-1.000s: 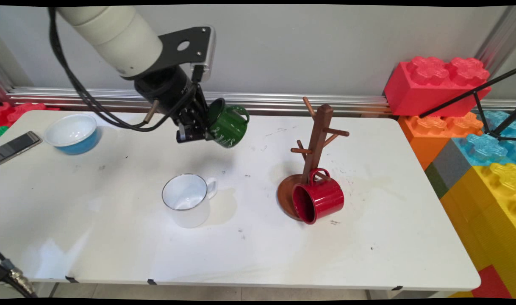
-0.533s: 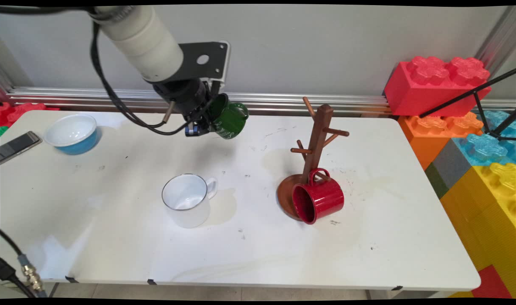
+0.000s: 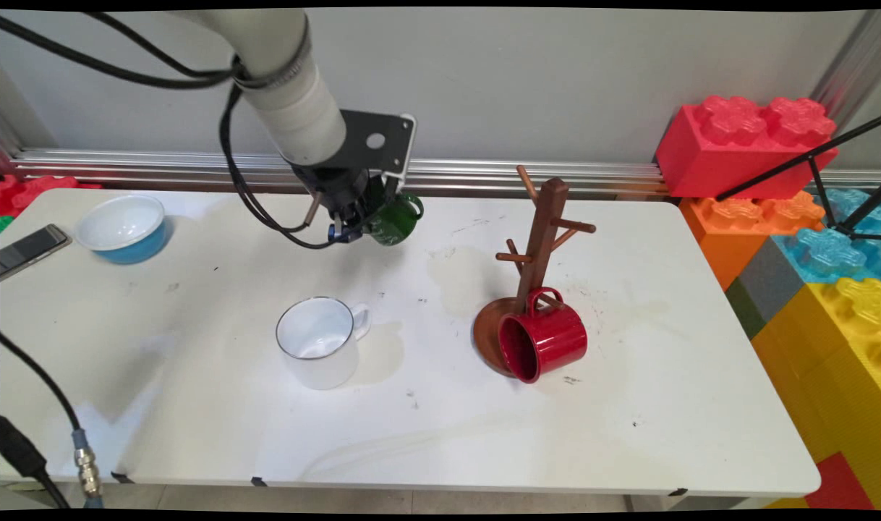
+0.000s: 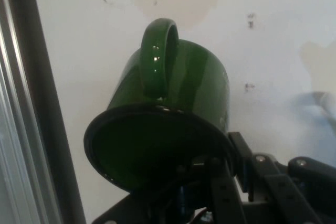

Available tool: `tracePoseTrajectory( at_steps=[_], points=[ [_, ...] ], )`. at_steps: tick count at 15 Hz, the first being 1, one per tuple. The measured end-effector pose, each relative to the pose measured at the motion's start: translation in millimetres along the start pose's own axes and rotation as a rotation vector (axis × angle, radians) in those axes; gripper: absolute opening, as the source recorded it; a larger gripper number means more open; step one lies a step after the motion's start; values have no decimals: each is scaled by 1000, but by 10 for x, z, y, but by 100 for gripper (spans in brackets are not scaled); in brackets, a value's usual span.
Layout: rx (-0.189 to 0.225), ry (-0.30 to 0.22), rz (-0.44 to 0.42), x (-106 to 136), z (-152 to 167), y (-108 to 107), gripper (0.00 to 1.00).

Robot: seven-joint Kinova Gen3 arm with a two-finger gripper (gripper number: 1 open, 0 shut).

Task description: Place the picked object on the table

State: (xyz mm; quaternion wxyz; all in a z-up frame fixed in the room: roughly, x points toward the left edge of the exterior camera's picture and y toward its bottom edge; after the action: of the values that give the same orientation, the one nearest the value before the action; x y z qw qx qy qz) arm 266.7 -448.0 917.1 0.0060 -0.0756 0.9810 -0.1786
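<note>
Nearest the camera, a white mug (image 3: 319,342) is standing upright on the white table (image 3: 194,405), its mouth facing up and its handle pointing to the right. To its right, a red mug (image 3: 545,338) is hanging tilted from a low peg of a brown wooden mug tree (image 3: 544,231), its open mouth facing down and toward the camera, its body overlapping the tree's round base. Further back on the left, a blue bowl (image 3: 122,228) with a white inside is sitting near the table's far left corner, and a phone (image 3: 31,247) is lying just beside it at the table's left edge.

Behind the white mug and well apart from it, the gripper (image 3: 355,226) (image 4: 210,192) is hanging over the far part of the table, its jaws clamped on the rim of a green mug (image 3: 393,219) (image 4: 173,114), one finger reaching inside the mouth. The green mug is being held in the air, clear of the table, tipped on its side with its handle on the side away from the gripper; in the hand view the handle is pointing up the picture. It is being held to the left of the mug tree, apart from it.

Farthest off, big toy bricks (image 3: 748,141) in red, orange, blue and yellow are stacked past the table's right end, against the wall
</note>
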Motion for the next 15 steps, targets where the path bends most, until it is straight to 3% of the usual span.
tracePoseTrajectory(
  at_steps=[7, 15],
  points=[
    [-8, -45, 24, 188, 414, -50, 0],
    [-37, -75, 15, 351, 745, 42, 0]
  ],
)
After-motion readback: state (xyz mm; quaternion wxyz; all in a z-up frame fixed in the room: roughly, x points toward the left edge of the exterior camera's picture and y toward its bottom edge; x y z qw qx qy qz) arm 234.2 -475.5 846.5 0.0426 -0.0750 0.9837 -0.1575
